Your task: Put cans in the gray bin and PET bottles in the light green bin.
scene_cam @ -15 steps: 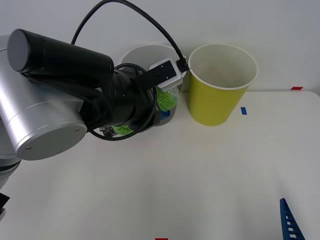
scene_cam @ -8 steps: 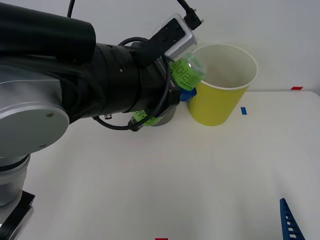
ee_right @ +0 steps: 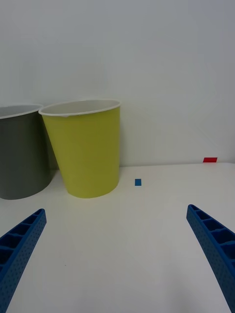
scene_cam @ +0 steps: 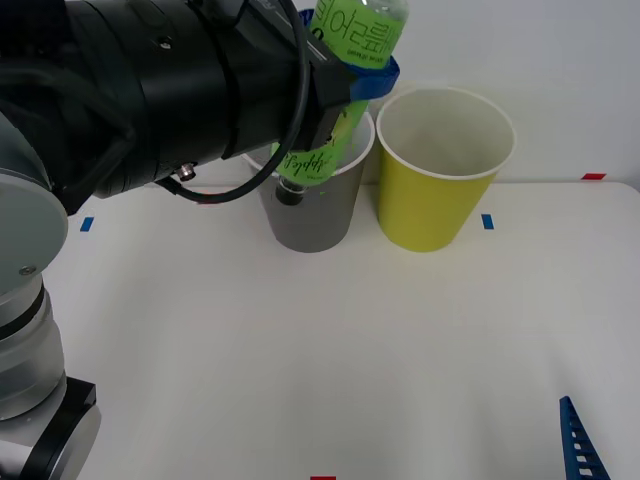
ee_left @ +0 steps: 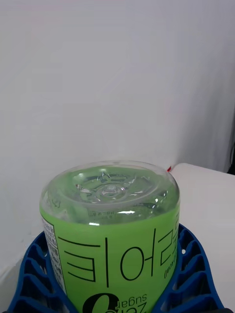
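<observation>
A white table (scene_cam: 330,350) carries two round tapered bins side by side against a pale wall: the gray bin (scene_cam: 318,215) and, to its right, the light green bin (scene_cam: 440,165), their white rims close together and possibly touching. The left arm (scene_cam: 150,90), black and bulky, reaches over the gray bin, and the left gripper (scene_cam: 362,78) pinches the PET bottle (scene_cam: 345,60) between its blue ribbed fingers (ee_left: 193,274). The bottle hangs cap-down and tilted, its black cap (scene_cam: 289,193) in front of the gray bin's wall and its base up near the frame's top. The right gripper (ee_right: 117,254) hovers low over the table nearer the robot, its fingers spread wide apart, facing both bins. A small blue marker (scene_cam: 487,221) and a red marker (scene_cam: 594,176) lie on the table right of the light green bin.
</observation>
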